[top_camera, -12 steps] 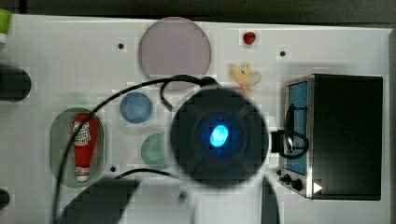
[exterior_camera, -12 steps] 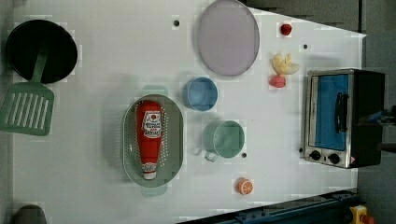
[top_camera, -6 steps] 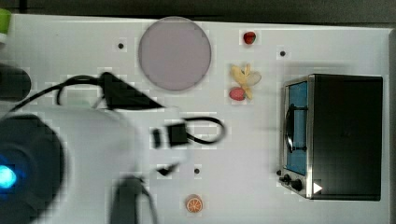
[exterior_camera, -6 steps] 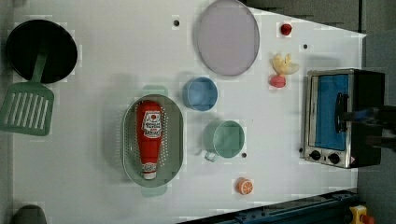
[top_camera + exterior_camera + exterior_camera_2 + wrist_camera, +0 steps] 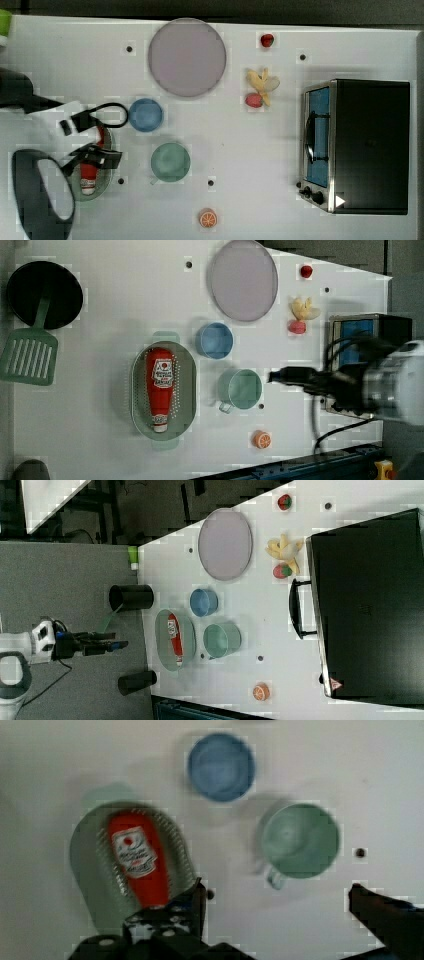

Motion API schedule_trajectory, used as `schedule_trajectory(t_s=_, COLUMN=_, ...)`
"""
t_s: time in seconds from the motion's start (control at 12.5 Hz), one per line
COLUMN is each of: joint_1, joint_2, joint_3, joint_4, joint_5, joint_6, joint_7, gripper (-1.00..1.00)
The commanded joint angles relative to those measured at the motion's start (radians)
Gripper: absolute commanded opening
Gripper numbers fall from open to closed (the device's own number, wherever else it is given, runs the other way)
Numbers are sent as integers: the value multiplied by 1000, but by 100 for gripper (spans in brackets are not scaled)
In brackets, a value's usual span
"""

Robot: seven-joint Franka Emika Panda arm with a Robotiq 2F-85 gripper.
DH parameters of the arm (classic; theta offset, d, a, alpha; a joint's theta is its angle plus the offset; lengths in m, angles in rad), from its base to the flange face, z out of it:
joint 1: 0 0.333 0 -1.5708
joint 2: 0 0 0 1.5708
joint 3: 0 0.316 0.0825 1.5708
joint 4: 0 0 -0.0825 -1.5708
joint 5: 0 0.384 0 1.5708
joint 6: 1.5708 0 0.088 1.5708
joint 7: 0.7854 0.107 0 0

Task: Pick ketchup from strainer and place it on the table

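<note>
A small red ketchup bottle point(image 5: 160, 385) with a white cap and a white-and-red label lay on its side inside a pale green oval strainer point(image 5: 141, 390), its cap end pointing toward the near edge of the surface in the left view. The strainer sat on the white surface point(image 5: 100, 440), closer to the left edge in the left view. Just beside the strainer stood a blue cup point(image 5: 214, 340) and a green cup point(image 5: 240, 389), the two near each other but apart. Beyond them, toward the far edge, lay a large grey-lilac round plate point(image 5: 243, 280). A small orange slice point(image 5: 262, 439) rested near the near edge. A black toaster oven point(image 5: 365, 145) occupied the right end of the surface in the top view. In the wrist view the pincer point(image 5: 280, 905) hung above the strainer and ketchup with its jaws spread wide, holding nothing.
</note>
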State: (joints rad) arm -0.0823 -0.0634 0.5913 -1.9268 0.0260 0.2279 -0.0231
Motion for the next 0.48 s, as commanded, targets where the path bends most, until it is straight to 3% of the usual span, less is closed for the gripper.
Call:
schedule_trajectory(t_s=0.08, joint_1=10, joint_2=12, joint_3=69, joint_4=-27, joint_5=3, joint_6=61, joint_7=46, gripper=100)
schedule_trajectory(t_s=0.48, joint_1=14, joint_2=134, joint_3=173, joint_4=-142, joint_5=-7, joint_6=293, joint_7=47, gripper=100)
